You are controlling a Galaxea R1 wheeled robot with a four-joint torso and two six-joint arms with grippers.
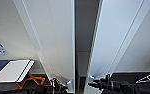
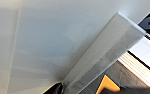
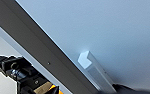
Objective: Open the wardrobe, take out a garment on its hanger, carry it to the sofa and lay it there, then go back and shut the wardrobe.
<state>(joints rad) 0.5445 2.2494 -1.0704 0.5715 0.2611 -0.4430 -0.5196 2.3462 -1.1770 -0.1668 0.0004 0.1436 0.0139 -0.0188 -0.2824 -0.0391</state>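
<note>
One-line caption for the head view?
Tall white two-door wardrobe ajar at the centre seam, both end effectors at its door edges.

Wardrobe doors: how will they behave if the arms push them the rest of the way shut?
The wardrobe doors look like flat rigid panels, so they should swing rather than flex. A dark gap remains at the seam. They probably move lightly. The small handle looks smooth, so it may be slippery.

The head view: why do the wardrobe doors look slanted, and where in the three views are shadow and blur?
Head view: the wide-angle lens splays the wardrobe doors outward, and the gap between them is dark. Left wrist view: a soft grey shadow lies along the handle. Right wrist view: the door edge is dark, and the handle is blurred.
</note>
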